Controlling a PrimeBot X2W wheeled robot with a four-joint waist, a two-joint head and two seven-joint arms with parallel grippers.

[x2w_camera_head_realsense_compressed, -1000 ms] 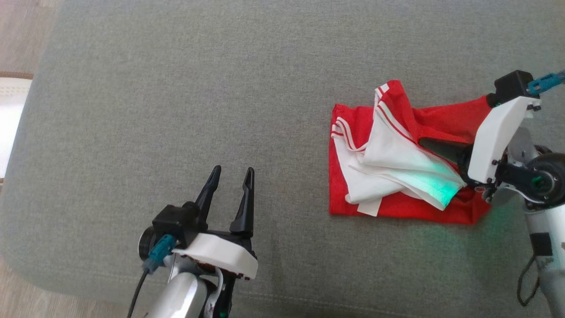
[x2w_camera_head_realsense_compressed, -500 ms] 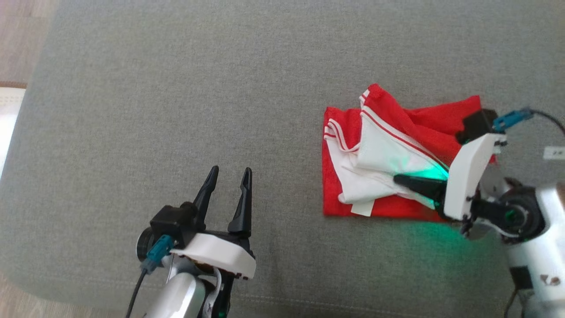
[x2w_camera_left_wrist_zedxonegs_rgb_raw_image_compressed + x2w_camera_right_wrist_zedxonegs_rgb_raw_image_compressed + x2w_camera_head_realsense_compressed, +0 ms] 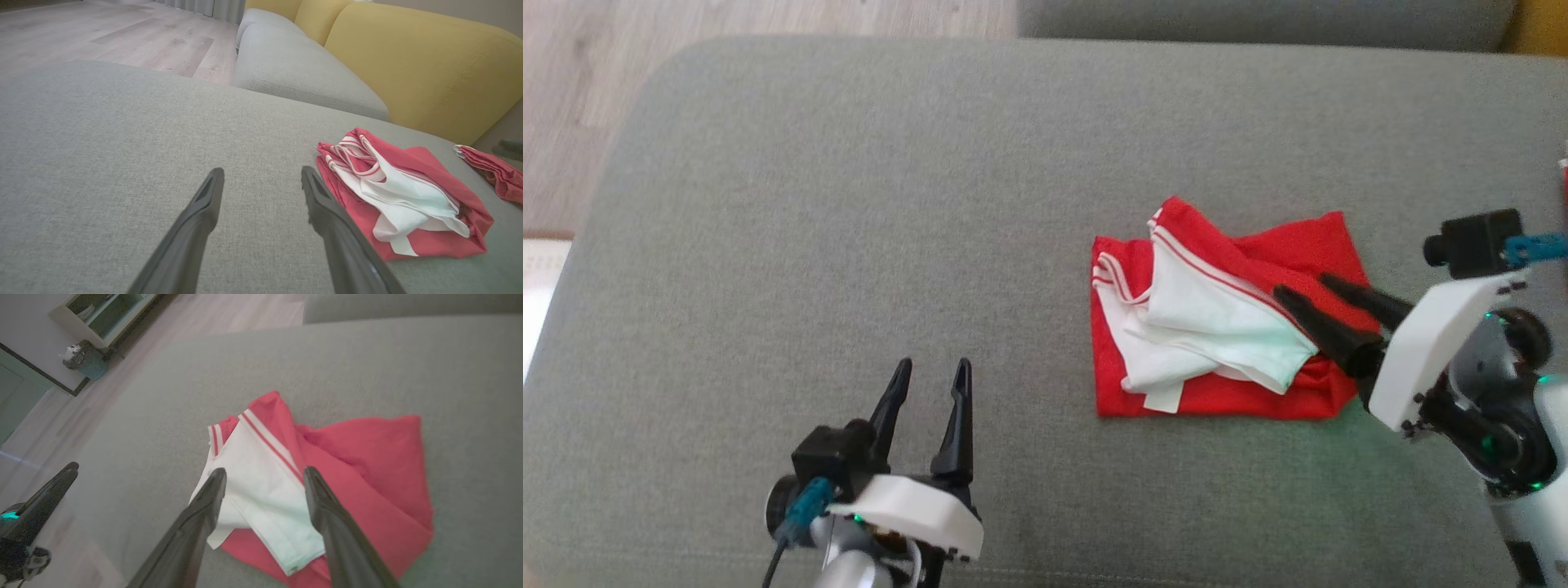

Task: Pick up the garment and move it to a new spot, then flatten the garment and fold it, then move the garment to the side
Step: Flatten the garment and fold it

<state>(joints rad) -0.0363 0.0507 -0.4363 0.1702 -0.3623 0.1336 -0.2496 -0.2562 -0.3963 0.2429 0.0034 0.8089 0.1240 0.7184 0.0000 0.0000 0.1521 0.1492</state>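
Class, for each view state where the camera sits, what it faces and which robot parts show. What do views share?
Head view: on the head, facing down at the grey cushion; left gripper and right gripper show.
Left wrist view: left wrist, facing across the cushion towards a yellow sofa; own fingers.
Right wrist view: right wrist, facing down; own fingers.
All share the garment.

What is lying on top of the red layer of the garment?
A bunched white section with red stripes lies on the garment's red layer; the open right gripper is over it. The red fabric beneath the white is covered.
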